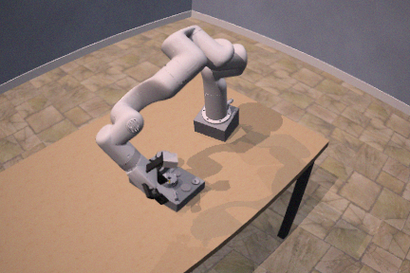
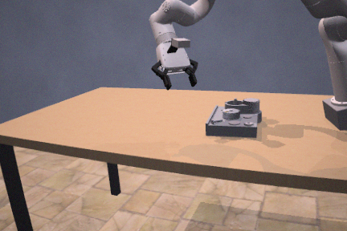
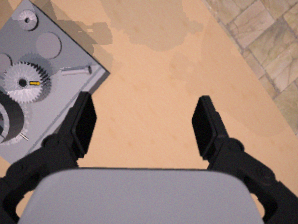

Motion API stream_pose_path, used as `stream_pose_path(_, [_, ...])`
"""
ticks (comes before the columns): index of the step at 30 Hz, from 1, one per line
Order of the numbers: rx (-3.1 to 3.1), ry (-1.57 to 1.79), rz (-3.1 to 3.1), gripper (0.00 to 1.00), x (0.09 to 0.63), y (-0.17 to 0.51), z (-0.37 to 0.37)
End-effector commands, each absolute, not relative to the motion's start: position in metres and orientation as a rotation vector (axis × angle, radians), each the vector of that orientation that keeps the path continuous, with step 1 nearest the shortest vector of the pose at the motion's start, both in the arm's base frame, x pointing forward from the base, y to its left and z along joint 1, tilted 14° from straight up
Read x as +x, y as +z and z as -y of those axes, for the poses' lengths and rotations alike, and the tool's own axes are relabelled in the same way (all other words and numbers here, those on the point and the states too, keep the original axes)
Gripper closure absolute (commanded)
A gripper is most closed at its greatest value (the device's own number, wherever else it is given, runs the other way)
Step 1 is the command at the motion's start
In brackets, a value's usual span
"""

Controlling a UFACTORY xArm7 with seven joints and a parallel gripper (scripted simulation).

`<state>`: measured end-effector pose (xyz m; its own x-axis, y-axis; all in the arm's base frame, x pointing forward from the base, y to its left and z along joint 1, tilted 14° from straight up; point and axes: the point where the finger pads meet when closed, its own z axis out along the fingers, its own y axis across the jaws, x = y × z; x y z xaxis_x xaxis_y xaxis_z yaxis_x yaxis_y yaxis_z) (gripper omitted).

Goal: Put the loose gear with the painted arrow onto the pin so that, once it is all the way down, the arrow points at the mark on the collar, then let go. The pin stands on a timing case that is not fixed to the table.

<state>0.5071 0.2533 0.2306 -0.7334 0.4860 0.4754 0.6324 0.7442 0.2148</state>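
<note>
The grey timing case (image 1: 192, 192) (image 2: 230, 131) (image 3: 56, 102) lies on the table. The toothed gear with a yellow painted arrow (image 3: 25, 82) (image 1: 170, 180) (image 2: 230, 112) sits flat on the case, and a dark hole shows at its centre. A dark collar ring (image 3: 10, 120) (image 2: 237, 103) stands beside it, half cut off in the wrist view. A thin rod (image 3: 75, 70) shows on the case near its edge. My gripper (image 2: 180, 83) (image 3: 145, 106) is open and empty. It hangs high above the table, to one side of the case, with bare table between its fingers.
A small gear and a flat disc (image 3: 48, 45) also sit on the case. The arm's base block (image 1: 215, 124) (image 2: 337, 113) stands at the table's far end. The table edge and tiled floor (image 3: 260, 40) lie just beyond the gripper.
</note>
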Motion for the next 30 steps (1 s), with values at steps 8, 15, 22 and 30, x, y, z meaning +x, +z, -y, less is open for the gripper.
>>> stream_pose_path(8, [-0.95,-0.449,2.588,0.0,0.503,0.225,-0.233])
stream_pose_path(15, [-1.033,-0.383,2.62,0.0,0.497,0.217,-0.213])
stream_pose_path(22, [-1.033,-0.383,2.62,0.0,0.497,0.217,-0.213])
stream_pose_path(30, [-1.106,-0.322,2.653,0.0,0.491,0.21,-0.195])
